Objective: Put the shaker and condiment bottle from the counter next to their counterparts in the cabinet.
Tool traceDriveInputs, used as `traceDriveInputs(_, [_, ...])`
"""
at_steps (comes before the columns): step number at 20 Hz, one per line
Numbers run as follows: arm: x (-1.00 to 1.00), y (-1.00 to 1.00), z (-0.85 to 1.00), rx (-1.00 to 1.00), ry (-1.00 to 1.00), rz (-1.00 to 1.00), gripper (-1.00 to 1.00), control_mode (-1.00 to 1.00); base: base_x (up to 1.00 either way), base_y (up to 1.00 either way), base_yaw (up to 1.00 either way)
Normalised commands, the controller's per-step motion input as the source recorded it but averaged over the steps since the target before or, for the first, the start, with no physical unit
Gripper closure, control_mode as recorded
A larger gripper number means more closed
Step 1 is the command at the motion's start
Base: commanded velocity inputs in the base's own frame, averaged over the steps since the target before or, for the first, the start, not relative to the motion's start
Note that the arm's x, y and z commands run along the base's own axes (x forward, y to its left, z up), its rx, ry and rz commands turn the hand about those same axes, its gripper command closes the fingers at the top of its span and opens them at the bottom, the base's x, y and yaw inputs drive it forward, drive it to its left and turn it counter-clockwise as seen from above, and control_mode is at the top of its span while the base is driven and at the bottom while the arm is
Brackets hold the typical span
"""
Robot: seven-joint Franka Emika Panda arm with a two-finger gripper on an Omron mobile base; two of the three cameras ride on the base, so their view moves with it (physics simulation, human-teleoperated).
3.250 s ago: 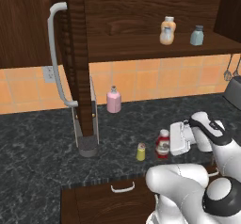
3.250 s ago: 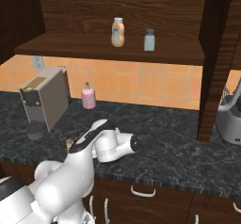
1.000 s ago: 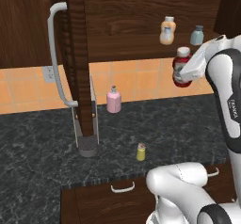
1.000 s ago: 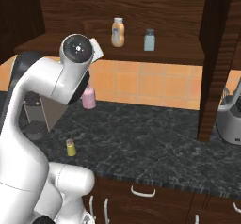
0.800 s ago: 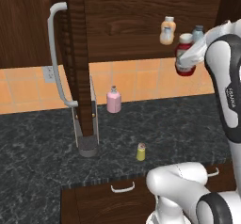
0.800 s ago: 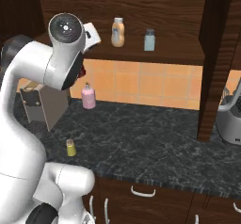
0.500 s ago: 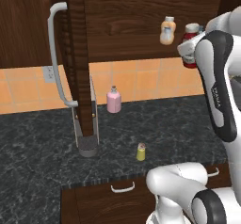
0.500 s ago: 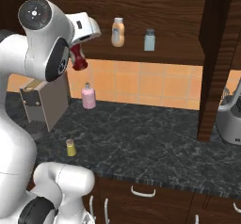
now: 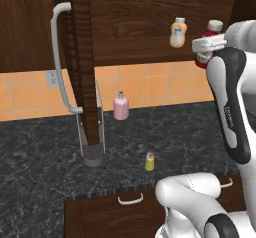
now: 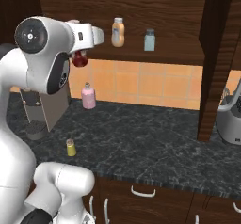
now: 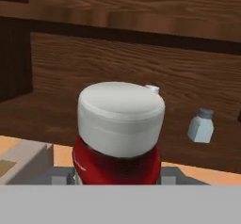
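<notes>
Gripper (image 9: pixel 209 52) is holding the condiment bottle (image 11: pixel 117 138) up at the cabinet (image 9: pixel 145 32) shelf's front edge, just right of the orange-and-cream bottle (image 9: pixel 177 32) — fingers closing on its red body. Beyond its white cap, the grey-blue shaker (image 11: pixel 201 125) is standing on bare shelf, well apart. Down on the counter (image 10: pixel 155 138), the shaker (image 10: pixel 70 147) is sitting near the front edge — open stone around it. No label is facing out to read.

2 rear base views, 1 close-up
</notes>
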Motion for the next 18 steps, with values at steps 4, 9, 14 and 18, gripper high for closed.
traceDriveInputs(4, [0.49,0.32,0.02,-0.15,-0.02,-0.30,1.00,-1.00,0.00,0.00,0.00])
traceDriveInputs(9, [0.62,0.31,0.01,-0.06,0.05,-0.19,1.00,-1.00,0.00,0.00,0.00])
traceDriveInputs(14, [0.26,0.00,0.00,0.14,0.03,-0.01,1.00,-1.00,0.00,0.00,0.00])
traceDriveInputs(18, [0.59,0.00,0.00,0.24,0.07,0.00,1.00,-1.00,0.00,0.00,0.00])
